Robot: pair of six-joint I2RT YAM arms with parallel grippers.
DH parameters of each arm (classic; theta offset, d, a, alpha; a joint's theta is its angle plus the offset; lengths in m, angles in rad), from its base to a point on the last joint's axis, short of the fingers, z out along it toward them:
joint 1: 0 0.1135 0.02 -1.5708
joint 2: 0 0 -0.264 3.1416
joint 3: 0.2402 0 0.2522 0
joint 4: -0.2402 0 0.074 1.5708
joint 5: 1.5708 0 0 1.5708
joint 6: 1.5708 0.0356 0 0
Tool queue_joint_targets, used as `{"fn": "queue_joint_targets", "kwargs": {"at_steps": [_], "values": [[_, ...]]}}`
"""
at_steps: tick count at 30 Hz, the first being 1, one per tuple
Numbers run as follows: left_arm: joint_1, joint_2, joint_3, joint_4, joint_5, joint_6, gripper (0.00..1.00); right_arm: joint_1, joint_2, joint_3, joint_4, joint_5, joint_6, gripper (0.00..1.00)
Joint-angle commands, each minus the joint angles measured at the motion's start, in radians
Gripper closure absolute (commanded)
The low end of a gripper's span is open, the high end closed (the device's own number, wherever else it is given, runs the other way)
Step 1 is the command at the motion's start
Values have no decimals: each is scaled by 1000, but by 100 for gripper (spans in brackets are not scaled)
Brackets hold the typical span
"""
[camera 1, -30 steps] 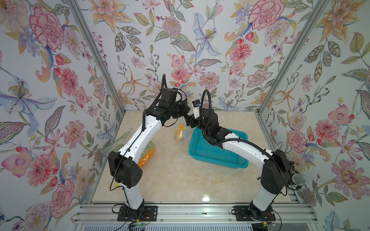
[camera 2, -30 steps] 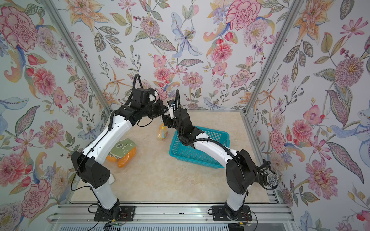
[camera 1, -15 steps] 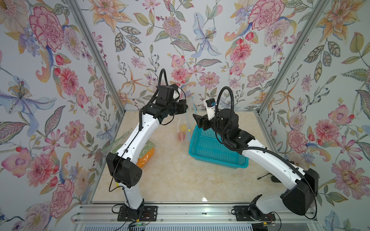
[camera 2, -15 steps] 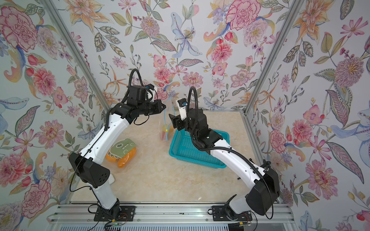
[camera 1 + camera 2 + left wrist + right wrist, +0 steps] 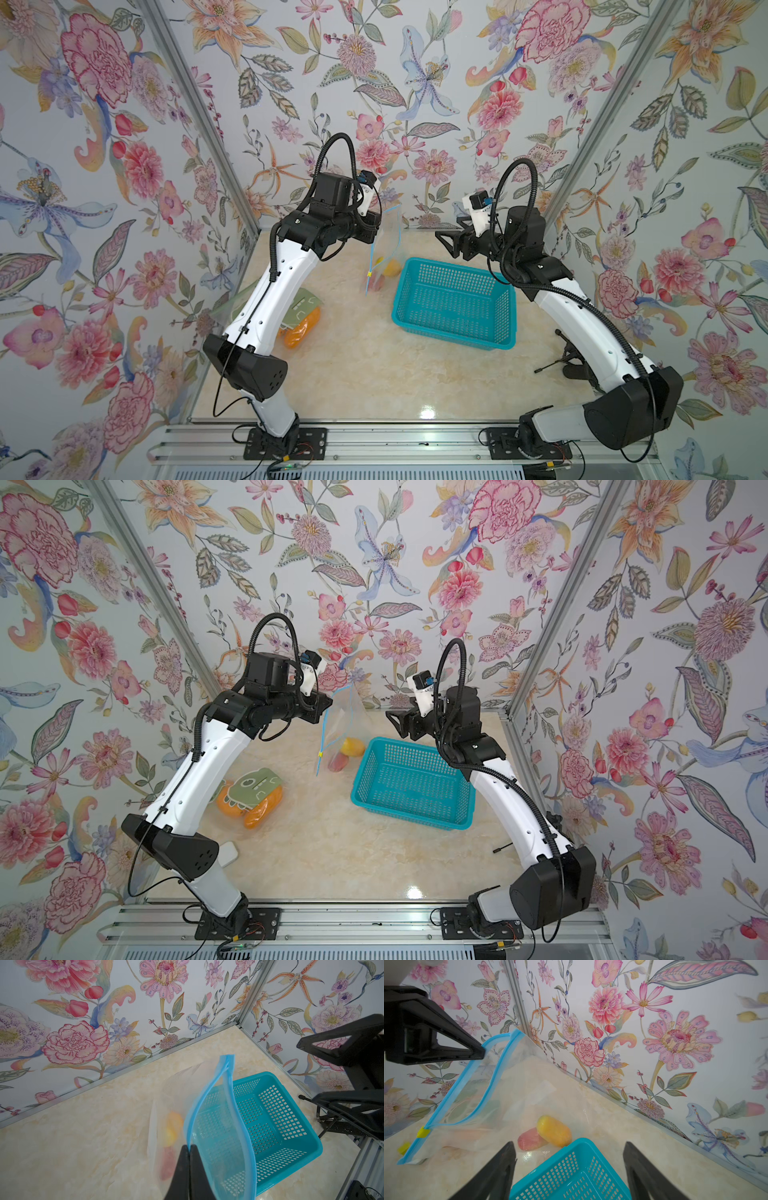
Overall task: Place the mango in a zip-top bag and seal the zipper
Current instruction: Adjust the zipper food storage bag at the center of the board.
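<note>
The clear zip-top bag (image 5: 386,245) (image 5: 340,725) hangs from my left gripper (image 5: 378,220) (image 5: 328,704) (image 5: 189,1147), which is shut on its blue zipper strip (image 5: 207,1105). The two strips bow apart, so the mouth is open (image 5: 483,1084). A yellow slider (image 5: 423,1132) sits at the strip's low end. The yellow-orange mango (image 5: 390,268) (image 5: 352,746) (image 5: 554,1130) lies in the bag's bottom on the table, with a pink-red shape against it. My right gripper (image 5: 442,243) (image 5: 392,723) (image 5: 569,1142) is open and holds nothing, above the basket's far corner, apart from the bag.
A teal mesh basket (image 5: 453,336) (image 5: 411,818) (image 5: 581,1139) stands right of the bag. Another bag with orange items and a green dinosaur face (image 5: 253,796) lies by the left arm. A small black stand (image 5: 569,361) sits at the right wall.
My right gripper has drawn back from the bag's mouth to the right, over the basket. The left gripper has kept its hold and risen slightly; the bag now hangs with the mango at its bottom.
</note>
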Motion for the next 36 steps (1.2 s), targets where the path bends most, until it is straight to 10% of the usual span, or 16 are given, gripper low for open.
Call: {"fn": "queue_joint_targets", "kwargs": {"at_steps": [1,16,28,31,36], "values": [[8,-71,6,-17,41,184,100,28,6,19,-7,-149,-135,20],[7,-238,-185,-37,119,534,100,169,39,35,32,-160,-634,18],[-25,-238,-200,-56,186,586,100,237,134,147,31,-177,-644,20],[-31,-236,-202,-58,186,582,100,244,150,175,32,-201,-632,37],[-32,-255,-231,17,145,507,100,246,155,192,36,-176,-604,100]]}}
